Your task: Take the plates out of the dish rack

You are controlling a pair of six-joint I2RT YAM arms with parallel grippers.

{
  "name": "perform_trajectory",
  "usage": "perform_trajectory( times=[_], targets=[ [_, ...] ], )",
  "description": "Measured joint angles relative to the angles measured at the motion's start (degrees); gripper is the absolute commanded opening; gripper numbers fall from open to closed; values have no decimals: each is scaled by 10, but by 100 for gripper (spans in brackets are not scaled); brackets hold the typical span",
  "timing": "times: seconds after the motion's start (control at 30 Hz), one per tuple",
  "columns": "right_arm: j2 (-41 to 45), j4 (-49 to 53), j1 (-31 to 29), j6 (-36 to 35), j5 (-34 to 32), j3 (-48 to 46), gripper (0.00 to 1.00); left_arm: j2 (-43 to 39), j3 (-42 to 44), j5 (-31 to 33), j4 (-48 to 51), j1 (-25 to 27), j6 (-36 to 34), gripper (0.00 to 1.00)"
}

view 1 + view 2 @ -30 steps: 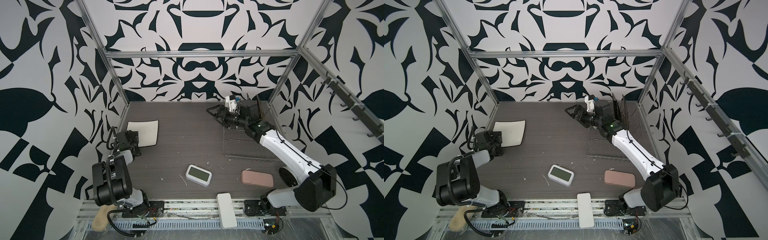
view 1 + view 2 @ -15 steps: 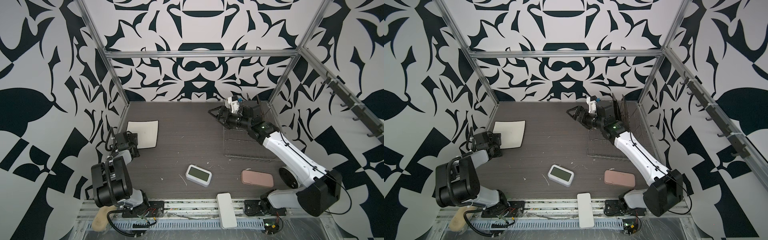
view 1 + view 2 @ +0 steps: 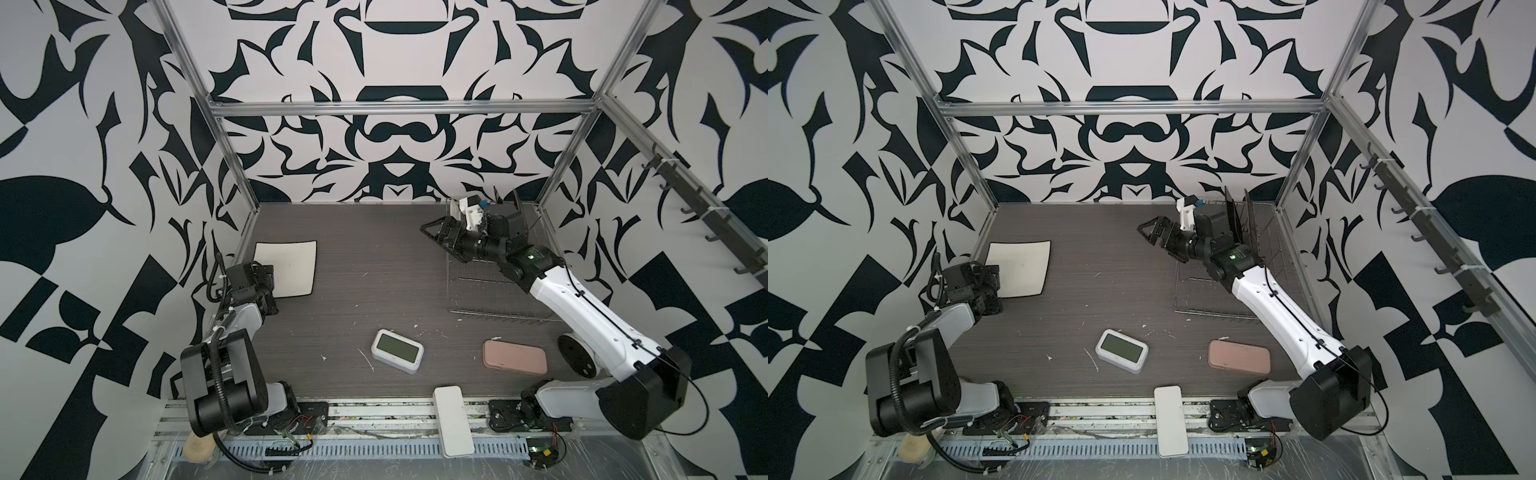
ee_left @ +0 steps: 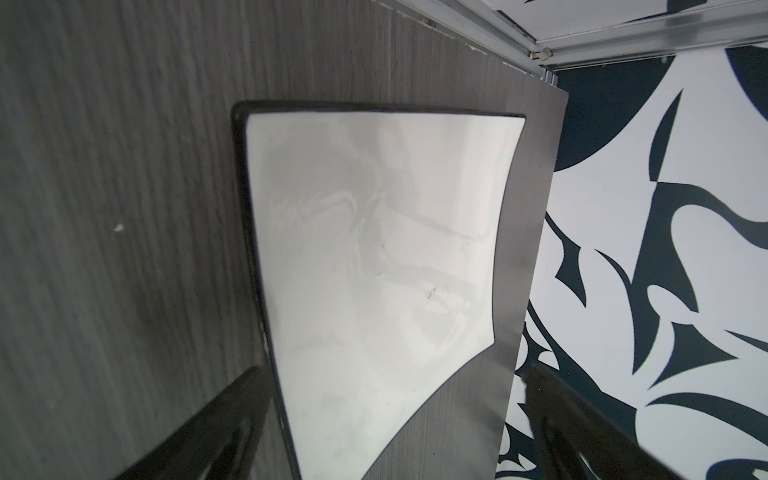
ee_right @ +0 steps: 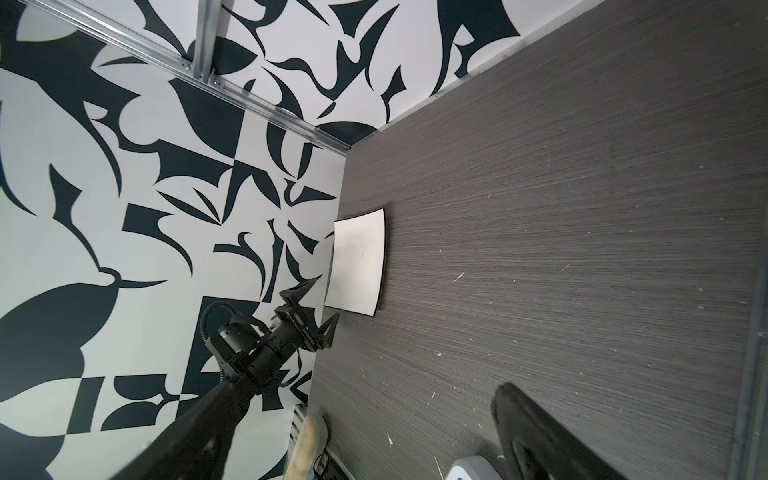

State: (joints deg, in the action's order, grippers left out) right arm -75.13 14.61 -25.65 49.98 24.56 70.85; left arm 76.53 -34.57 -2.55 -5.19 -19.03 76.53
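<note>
the white square plate (image 3: 286,268) lies flat on the tabletop (image 3: 374,270) by the left wall, its near edge settled over the last second. the left gripper (image 4: 395,374) draws back from its corner, wide and empty. the right gripper (image 3: 441,243), also wide and empty, has drawn slightly back over the dish rack (image 3: 478,301). two dark plates (image 3: 1246,212) stand at its far end, so we judge unloading is barely begun.

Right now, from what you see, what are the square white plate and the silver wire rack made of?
Square white plate: probably glazed ceramic, possibly melamine; its glossy face shows reflections. Silver wire rack: likely plated or stainless steel; thin shiny grey rods.
</note>
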Motion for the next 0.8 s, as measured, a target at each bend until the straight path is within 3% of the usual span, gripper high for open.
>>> perform_trajectory(
  times=[0.3,0.6,0.8],
  targets=[
    [29,84,0,-47,-63,7,99,-124,10,-2,60,-3,-42,99],
    [51,226,0,-155,-236,76,100,-220,-16,-67,118,1,-170,99],
    [44,284,0,-217,-349,113,100,-275,-55,-100,153,39,-231,99]
  ],
)
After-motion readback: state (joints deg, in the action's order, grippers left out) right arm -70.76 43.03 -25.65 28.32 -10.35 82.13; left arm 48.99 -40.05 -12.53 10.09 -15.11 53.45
